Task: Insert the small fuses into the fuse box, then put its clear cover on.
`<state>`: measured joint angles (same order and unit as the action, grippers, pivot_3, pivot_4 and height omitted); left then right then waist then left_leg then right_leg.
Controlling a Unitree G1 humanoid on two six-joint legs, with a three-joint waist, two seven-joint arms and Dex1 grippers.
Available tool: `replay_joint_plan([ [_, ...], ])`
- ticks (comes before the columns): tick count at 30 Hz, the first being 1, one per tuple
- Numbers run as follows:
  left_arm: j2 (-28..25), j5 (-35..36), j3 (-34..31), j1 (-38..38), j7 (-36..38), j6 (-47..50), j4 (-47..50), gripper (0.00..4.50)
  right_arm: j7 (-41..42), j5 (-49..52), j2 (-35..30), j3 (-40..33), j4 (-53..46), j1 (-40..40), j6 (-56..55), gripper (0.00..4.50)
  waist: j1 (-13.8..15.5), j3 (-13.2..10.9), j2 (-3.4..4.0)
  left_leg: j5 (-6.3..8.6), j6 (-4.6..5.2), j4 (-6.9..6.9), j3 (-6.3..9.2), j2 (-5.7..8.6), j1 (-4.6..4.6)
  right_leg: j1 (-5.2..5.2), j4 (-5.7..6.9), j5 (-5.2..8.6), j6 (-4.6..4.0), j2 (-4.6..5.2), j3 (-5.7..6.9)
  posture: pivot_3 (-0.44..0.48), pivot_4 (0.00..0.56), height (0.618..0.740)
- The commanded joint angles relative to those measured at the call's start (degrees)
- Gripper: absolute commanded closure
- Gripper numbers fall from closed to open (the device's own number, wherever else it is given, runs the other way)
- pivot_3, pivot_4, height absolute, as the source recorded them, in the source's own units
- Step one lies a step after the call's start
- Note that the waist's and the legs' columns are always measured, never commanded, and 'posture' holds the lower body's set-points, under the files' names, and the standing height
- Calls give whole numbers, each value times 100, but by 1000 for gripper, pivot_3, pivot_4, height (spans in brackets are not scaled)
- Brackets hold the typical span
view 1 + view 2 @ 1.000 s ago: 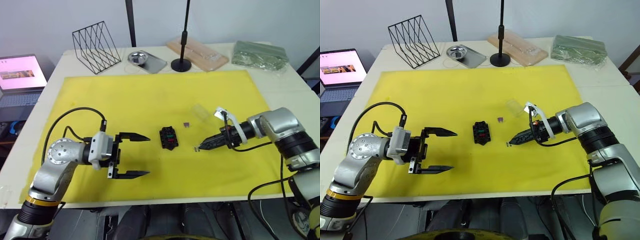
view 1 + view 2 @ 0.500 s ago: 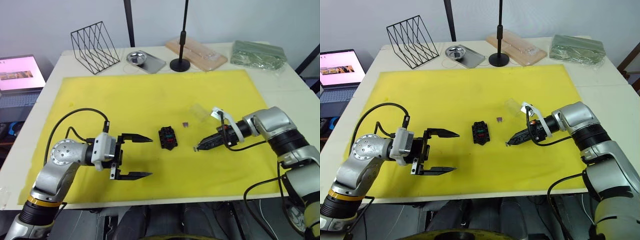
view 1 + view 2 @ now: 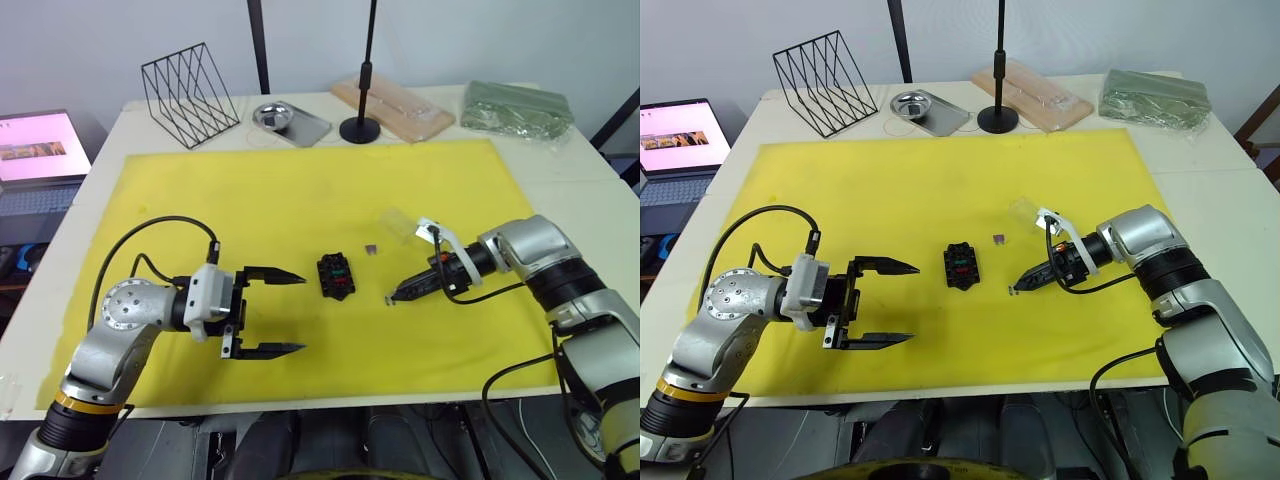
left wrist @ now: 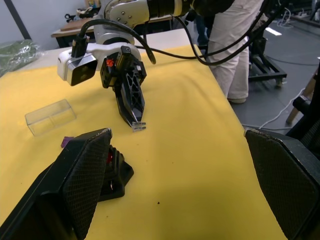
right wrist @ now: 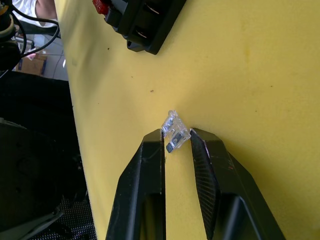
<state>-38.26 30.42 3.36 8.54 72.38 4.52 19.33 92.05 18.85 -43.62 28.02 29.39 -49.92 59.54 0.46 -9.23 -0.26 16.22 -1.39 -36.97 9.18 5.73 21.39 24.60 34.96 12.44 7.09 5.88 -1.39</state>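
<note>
Yellow mat [image 3: 300, 190]: small black rectangular fuse box [image 3: 337, 275] holds green and red fuses. My right gripper [image 5: 176, 141] is closing on the greyish clear blade fuse [image 5: 174, 131], at box's 3 o'clock; left gripper [image 3: 296, 313] spread wide.

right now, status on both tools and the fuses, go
Right tool closing on the clear fuse, tip low over the mat. Left tool open, idle. Fuse box holds green and red; purple fuse loose. Path to box clear.
</note>
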Motion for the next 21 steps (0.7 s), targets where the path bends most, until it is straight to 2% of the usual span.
replay_joint_plan([
  [1,-61,-6,-34,-39,-8,-41,209,0,45,-27,47,53,-24,-91,-41,3673,0,0,0,0,0,0,0,0,0,0,0,0,0,0,0,0,150,740],
  [3,-65,-14,-30,-49,1,-51,208,0,45,-47,56,59,-11,-94,-40,3673,-2,0,0,0,0,0,0,0,0,0,0,0,0,0,0,0,150,740],
  [6,-52,-27,-21,-35,-6,-58,187,0,39,-120,74,74,-13,-65,-104,4169,0,0,0,0,0,0,1,0,0,0,0,0,0,0,0,0,150,740],
  [7,-47,-32,-19,-31,-7,-65,178,0,35,-132,85,63,-20,-49,-92,4475,-2,1,-1,0,0,-1,1,0,0,0,0,0,0,0,0,0,150,740],
  [18,-28,-43,-28,1,39,-94,98,0,-21,-30,-15,-144,-208,27,80,4475,-8,1,-1,0,-1,-1,1,0,-1,-1,2,0,0,0,-1,0,150,740],
  [21,-45,105,-170,-28,-59,62,125,0,-100,285,-209,-542,-844,-15,402,4475,-4,1,0,0,0,-1,1,0,0,0,2,0,0,0,-1,0,150,740],
])
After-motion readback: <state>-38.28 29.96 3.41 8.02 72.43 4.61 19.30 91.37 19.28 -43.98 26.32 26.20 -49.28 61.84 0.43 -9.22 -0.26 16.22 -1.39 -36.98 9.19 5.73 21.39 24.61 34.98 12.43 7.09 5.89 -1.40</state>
